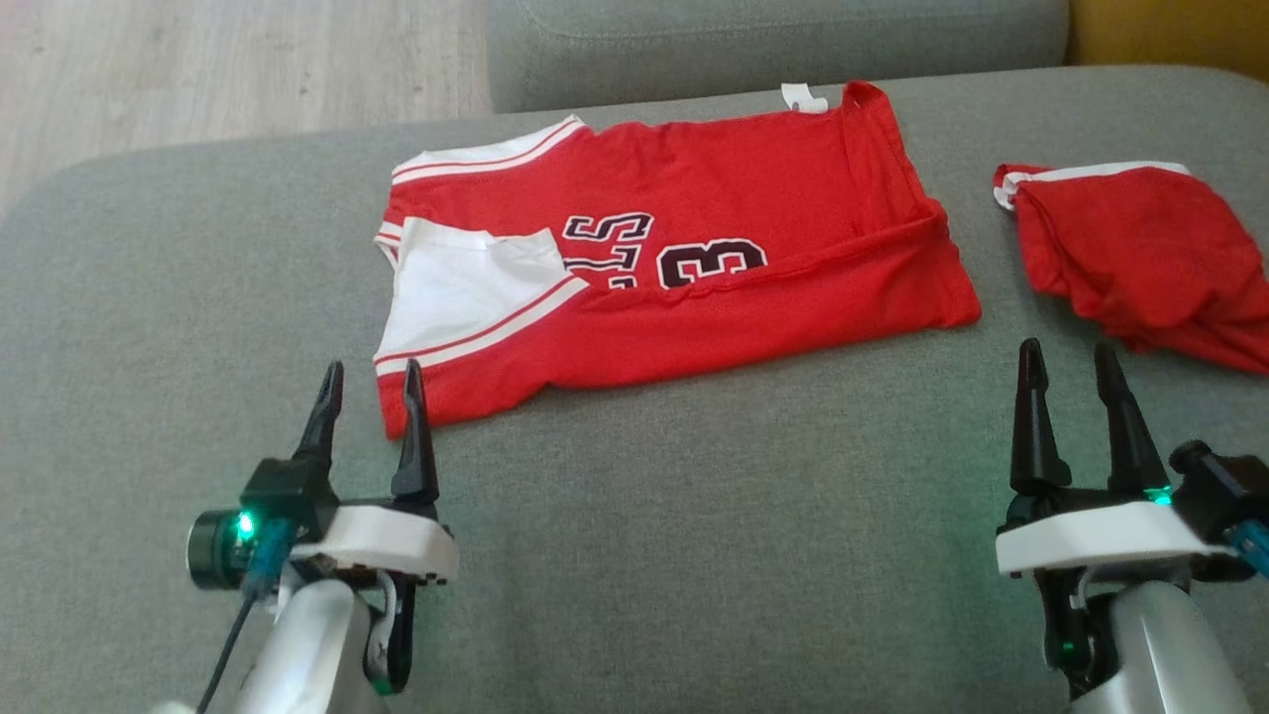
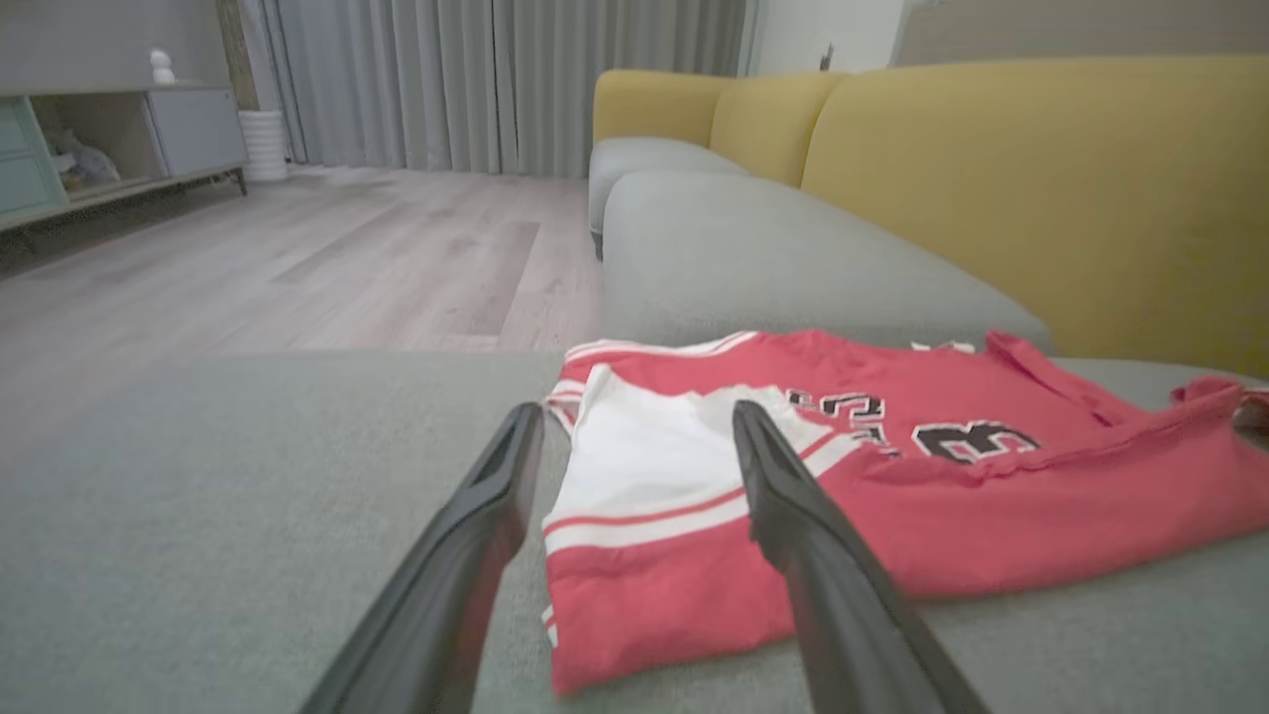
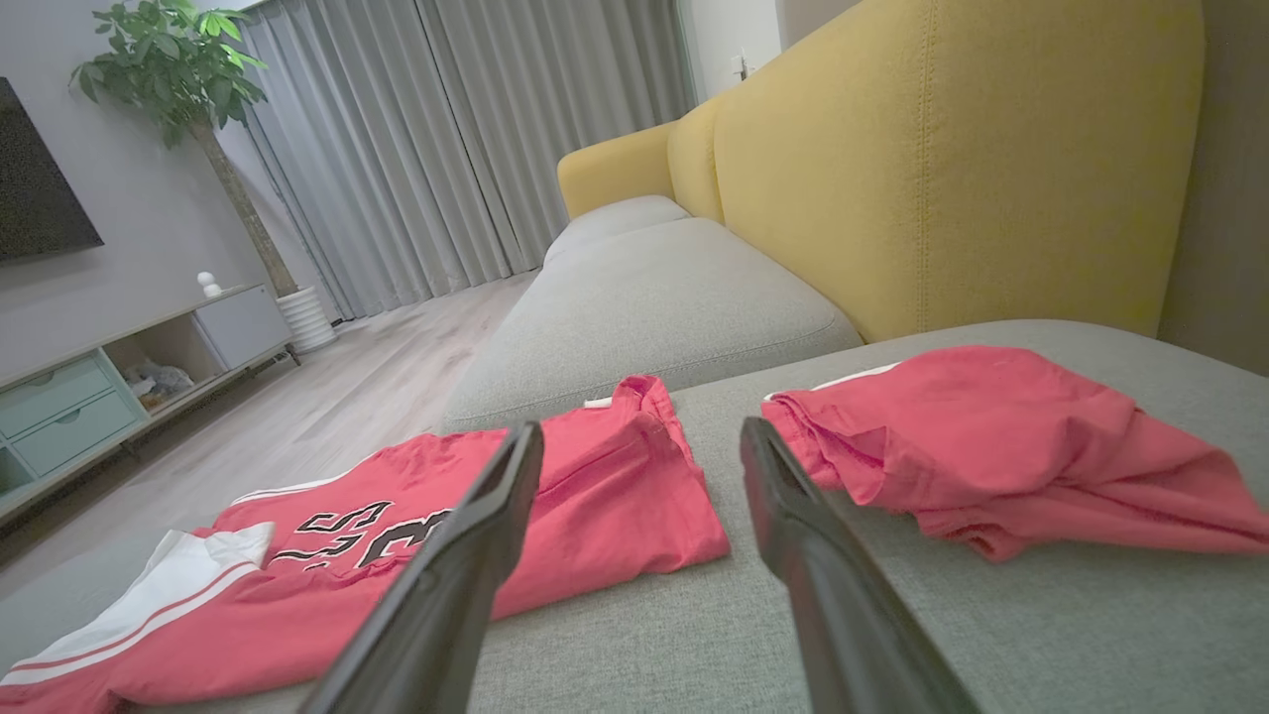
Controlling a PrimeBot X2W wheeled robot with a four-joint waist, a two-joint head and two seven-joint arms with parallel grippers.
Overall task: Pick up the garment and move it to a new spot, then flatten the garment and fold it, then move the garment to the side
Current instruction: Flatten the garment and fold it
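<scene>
1. Head view: saw the red jersey [image 1: 694,297] lying folded and flat at the middle of the grey sofa cushion [image 1: 634,555], white-trimmed sleeve toward the robot's left, hem toward its right.
2. Made out only part of the black print, a "3" and a few letters, turned sideways and partly tucked under a fold.
3. Found the left claw [image 1: 374,369] low over the cushion, fingers spread wide and holding nothing, one tip just at the jersey's near left corner; contact with the cloth impossible to judge.
4. Found the right claw [image 1: 1069,347] equally wide and empty, pointing at the bare strip between the jersey and a crumpled red garment [image 1: 1140,258] cut off by the frame's right edge.
5. Left wrist view: looked along the left claw [image 2: 636,412] straight at the white sleeve, with one dark finger covering part of the jersey's [image 2: 991,496] near edge.
6. Noted there a red lump [image 2: 1224,397] at the right border, too cropped to assign to either cloth.
7. Right wrist view: looked between the spread fingers of the right claw [image 3: 642,428] at the jersey's hem end on one side and the crumpled garment on the other, the two well apart, the sleeve end sliced by the lower left corner.
8. Caught in both wrist views the yellow backrest [image 3: 942,169] and grey curtains [image 3: 416,149]; in the head view, just a sliver of that yellow in the top right corner.
</scene>
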